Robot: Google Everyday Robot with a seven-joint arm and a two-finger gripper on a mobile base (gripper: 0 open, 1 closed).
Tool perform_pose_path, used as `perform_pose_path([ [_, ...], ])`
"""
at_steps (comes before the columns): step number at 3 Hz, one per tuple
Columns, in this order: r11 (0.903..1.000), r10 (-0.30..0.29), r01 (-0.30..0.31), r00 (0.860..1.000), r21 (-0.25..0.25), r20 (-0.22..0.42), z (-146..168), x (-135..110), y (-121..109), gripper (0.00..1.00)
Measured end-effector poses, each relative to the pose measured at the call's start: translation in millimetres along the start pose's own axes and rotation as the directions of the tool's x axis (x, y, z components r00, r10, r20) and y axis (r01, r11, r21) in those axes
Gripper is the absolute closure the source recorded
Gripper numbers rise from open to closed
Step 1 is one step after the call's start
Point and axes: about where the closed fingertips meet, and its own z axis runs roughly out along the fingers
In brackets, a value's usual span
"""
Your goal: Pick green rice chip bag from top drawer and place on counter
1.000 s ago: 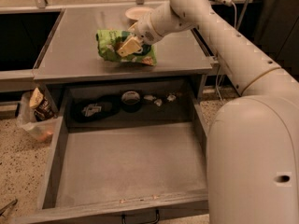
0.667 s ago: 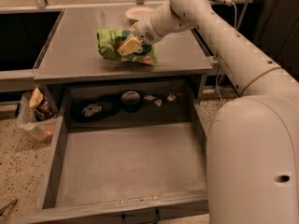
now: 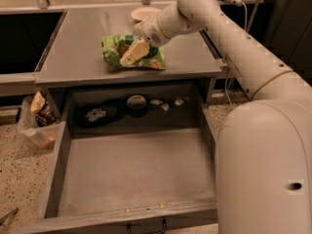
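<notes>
Bag (image 3: 112, 48) is out of the drawer (image 3: 52, 175) and sits on the bench (image 3: 73, 38), near its front edge and about mid-width, leaning a bit rather than lying flat. Gripper (image 3: 136, 51) is right on it, reached in from the right. One of the fingers (image 3: 133, 54) lies across the bag's front face and the other is hidden behind. We read them as apart, not clamped on the bag.

Step, as we judge it: the place. Bag bottom looks to be touching the bench, so the carry is done and only the retreat is left. Next move calls for pulling the arm (image 3: 234, 48) up and back without dragging the crinkly pouch toward the edge. It is light and could tip or slide off the front.

Containers: the drawer is pulled fully out, and the part of its floor we see is bare grey. In the shadowed strip at the far end under the bench are a dark tape roll (image 3: 137, 104), a flat dark item (image 3: 97, 114) and a few small pale bits (image 3: 165, 104). We cannot tell if they sit in the drawer or behind it. A small bowl (image 3: 144, 13) is at the far side of the bench, and what is in it is not visible. On the floor at left, a clear bin (image 3: 34, 133) holds a brown snack bag (image 3: 41, 112).
</notes>
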Motion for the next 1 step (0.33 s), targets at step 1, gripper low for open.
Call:
perform_pose_path([
  [1, 1.0000, 0.000, 0.000, 1.000, 0.000, 0.000, 0.0, 0.0, 0.0, 0.00],
])
